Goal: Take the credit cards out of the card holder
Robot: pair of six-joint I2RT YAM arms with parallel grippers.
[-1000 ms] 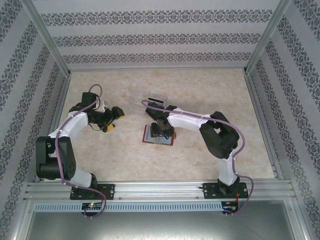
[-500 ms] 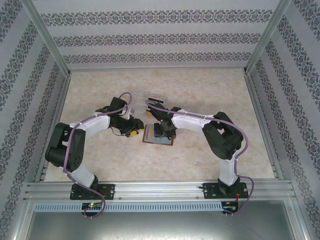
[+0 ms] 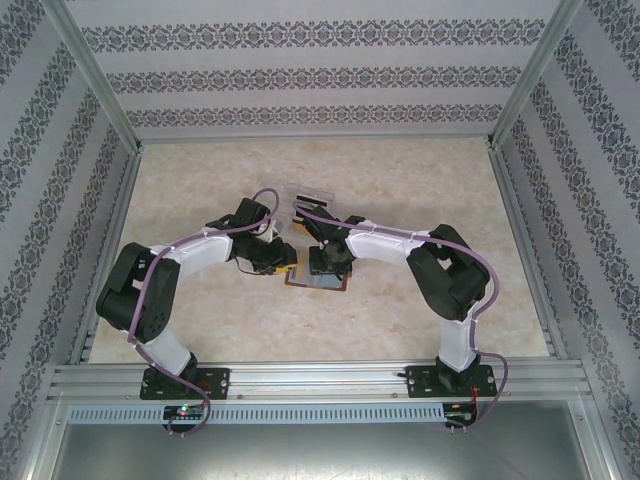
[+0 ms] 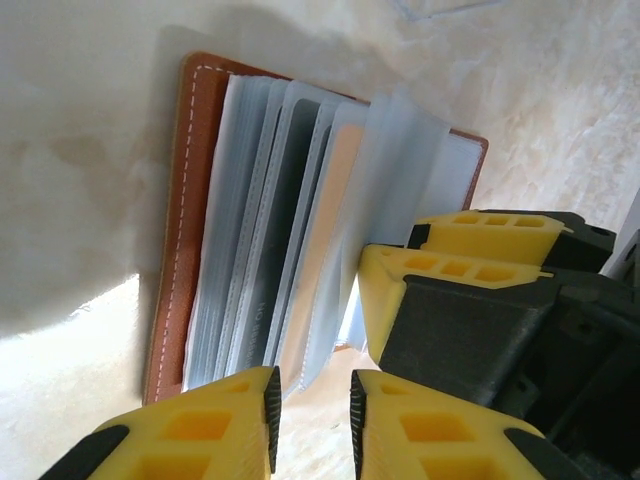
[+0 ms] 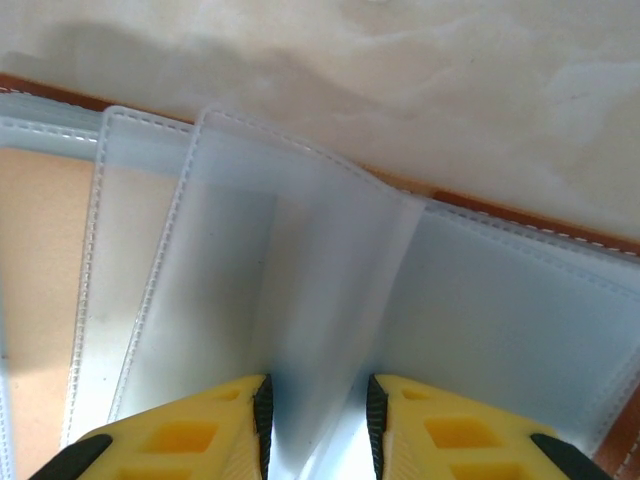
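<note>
card holder (image 3: 322,283) lies on the table (image 3: 430,180), left fingers (image 4: 200,425) at its left edge.

Left hand (image 4: 310,385), right hand (image 5: 318,392) (close together)

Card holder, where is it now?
In the top view the card holder lies open in the middle of the table, the left gripper at its left edge and the right gripper pinching a clear sleeve.
</note>
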